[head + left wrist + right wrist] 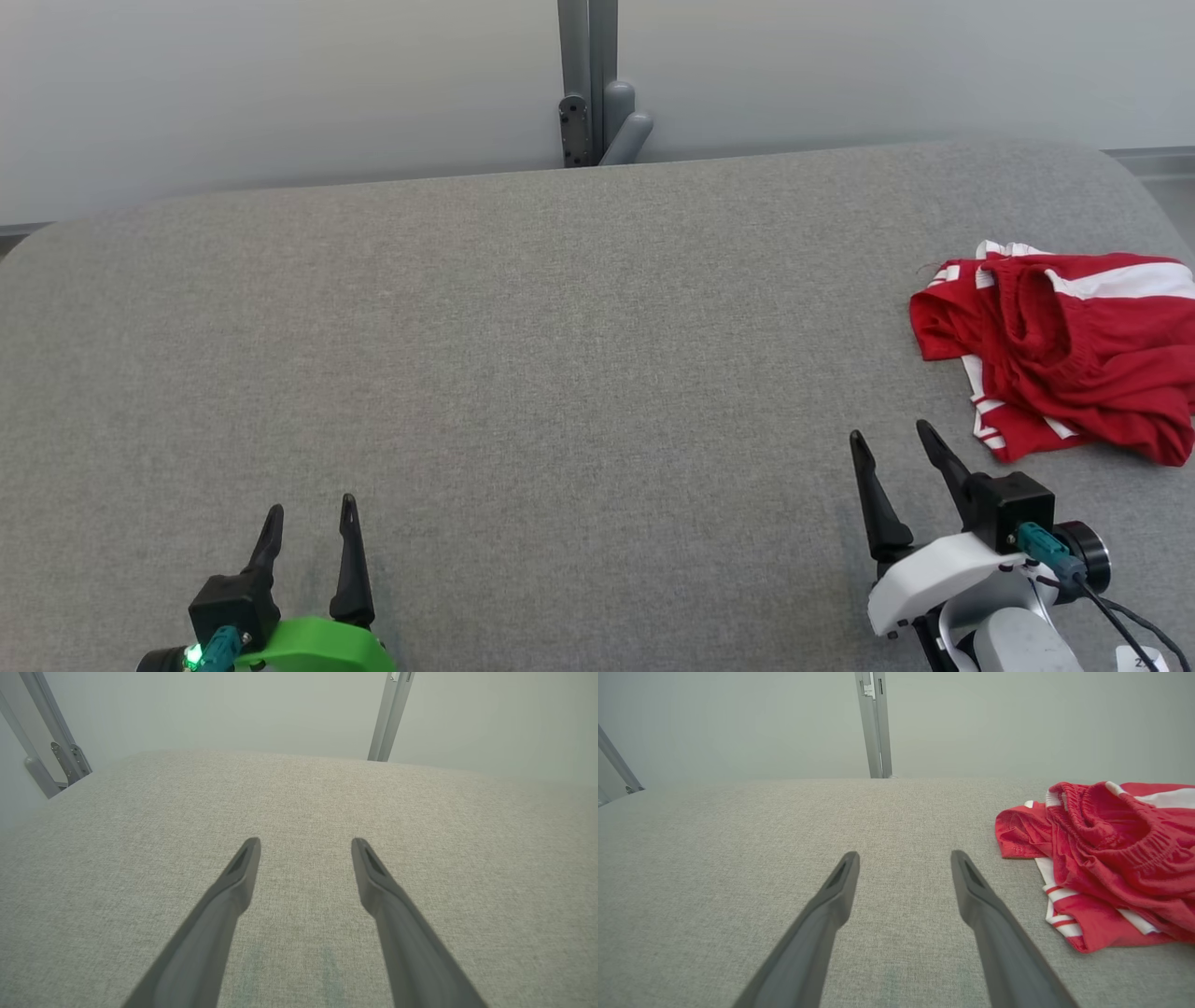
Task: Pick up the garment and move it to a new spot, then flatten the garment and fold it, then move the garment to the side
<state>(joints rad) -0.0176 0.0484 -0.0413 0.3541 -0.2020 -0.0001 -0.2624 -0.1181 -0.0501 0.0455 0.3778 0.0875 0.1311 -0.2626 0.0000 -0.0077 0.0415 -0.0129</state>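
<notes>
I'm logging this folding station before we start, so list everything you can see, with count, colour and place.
shorts: one, red with white stripes, crumpled on the table's right side
table: one, grey fabric top, under everything
metal post: one, grey, upright behind the table's far edge
wall: one, pale, behind the table
left pincer: one, dark fingers on a green mount, open, lower left
right pincer: one, dark fingers on a white mount, open, beside the shorts, not touching them
</notes>
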